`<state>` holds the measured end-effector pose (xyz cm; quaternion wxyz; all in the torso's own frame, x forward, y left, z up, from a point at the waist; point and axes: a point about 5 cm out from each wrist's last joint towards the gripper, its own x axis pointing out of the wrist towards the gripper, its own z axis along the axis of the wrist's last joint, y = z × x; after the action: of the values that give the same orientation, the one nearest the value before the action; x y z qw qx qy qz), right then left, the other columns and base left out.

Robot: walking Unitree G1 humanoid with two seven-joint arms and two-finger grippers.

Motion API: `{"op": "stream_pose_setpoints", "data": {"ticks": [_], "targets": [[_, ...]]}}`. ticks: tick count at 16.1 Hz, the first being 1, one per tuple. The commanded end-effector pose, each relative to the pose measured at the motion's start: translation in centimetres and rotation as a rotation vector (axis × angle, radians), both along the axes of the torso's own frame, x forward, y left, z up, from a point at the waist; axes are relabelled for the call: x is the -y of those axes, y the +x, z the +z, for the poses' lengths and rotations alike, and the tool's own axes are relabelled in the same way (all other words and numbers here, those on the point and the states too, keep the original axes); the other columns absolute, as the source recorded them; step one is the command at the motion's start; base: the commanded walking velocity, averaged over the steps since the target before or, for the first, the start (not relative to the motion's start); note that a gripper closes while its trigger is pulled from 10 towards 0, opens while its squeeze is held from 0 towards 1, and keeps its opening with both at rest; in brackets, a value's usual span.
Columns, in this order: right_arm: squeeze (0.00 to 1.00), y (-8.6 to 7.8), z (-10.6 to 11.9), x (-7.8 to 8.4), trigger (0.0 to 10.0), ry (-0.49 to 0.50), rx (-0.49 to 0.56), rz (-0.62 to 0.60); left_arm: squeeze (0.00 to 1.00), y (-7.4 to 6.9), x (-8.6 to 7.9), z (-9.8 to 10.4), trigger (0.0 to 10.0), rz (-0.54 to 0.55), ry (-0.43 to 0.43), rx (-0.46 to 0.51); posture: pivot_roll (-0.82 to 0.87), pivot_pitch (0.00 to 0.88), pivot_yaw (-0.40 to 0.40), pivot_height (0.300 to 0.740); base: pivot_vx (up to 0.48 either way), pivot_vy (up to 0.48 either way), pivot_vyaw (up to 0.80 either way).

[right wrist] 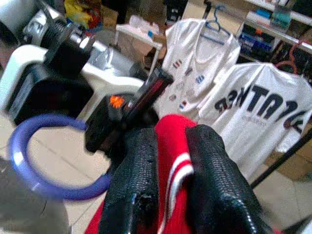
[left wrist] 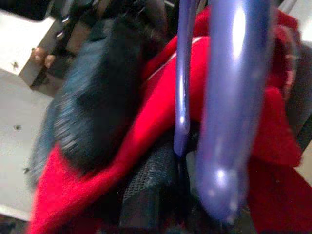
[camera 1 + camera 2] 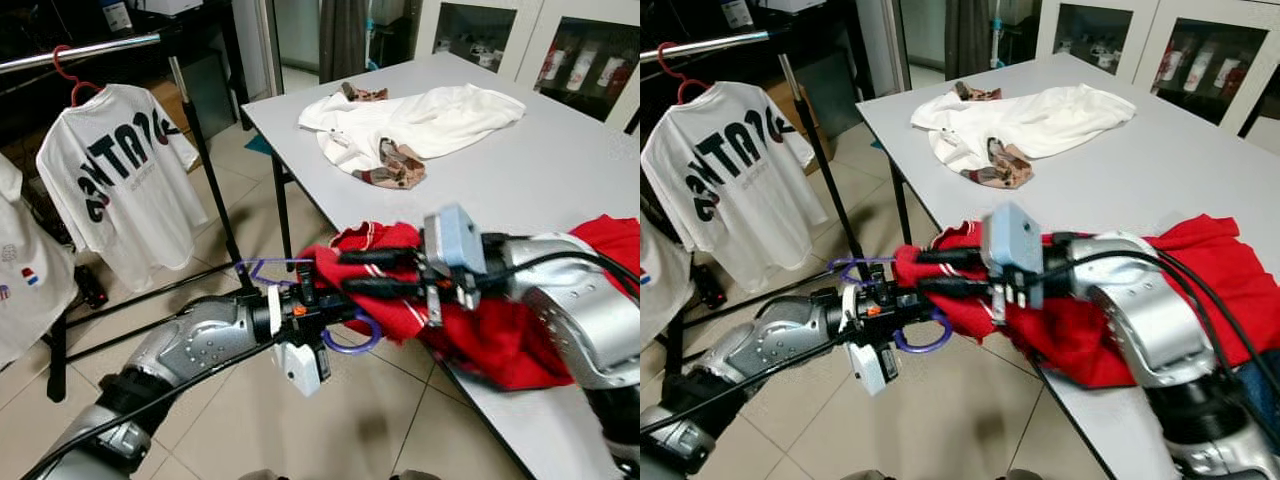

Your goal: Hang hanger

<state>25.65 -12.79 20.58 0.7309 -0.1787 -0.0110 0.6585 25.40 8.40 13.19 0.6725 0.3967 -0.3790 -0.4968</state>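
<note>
right hand pinching red shirt, table edge

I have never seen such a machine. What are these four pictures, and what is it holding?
This is a humanoid robot with two silver arms. Two pictures come from cameras in its head; the other two from cameras on its wrists. Its right hand pinches the edge of a red shirt that lies on the grey table. Its left hand holds a purple hanger against the same cloth. A white garment also lies on the table. Beside the table, a white printed T-shirt hangs on a clothes rail.
</note>
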Motion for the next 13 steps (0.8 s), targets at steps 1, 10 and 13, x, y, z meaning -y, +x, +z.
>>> {"op": "stream_pose_setpoints", "data": {"ticks": [1,10,13], "targets": [[0.0,-0.4,0.8,0.5,10.0,0.0,0.016,0.003,0.0,0.5,-0.8,0.1,10.0,0.057,-0.016,0.005,-0.08,0.0,0.078,0.736,0.0,0.0,0.0],[0.0,-0.9,1.0,4.6,10.0,-0.247,0.158,-0.166,0.0,0.5,-1.4,-0.6,10.0,0.104,-0.011,-0.008,-0.1,0.0,0.085,0.736,0.0,0.0,0.0],[1.0,-0.9,0.8,4.6,10.0,-0.329,0.201,-0.19,0.0,0.7,-1.4,-0.4,10.0,0.094,0.006,0.006,-0.1,0.0,0.086,0.736,0.0,0.0,0.0]]}}
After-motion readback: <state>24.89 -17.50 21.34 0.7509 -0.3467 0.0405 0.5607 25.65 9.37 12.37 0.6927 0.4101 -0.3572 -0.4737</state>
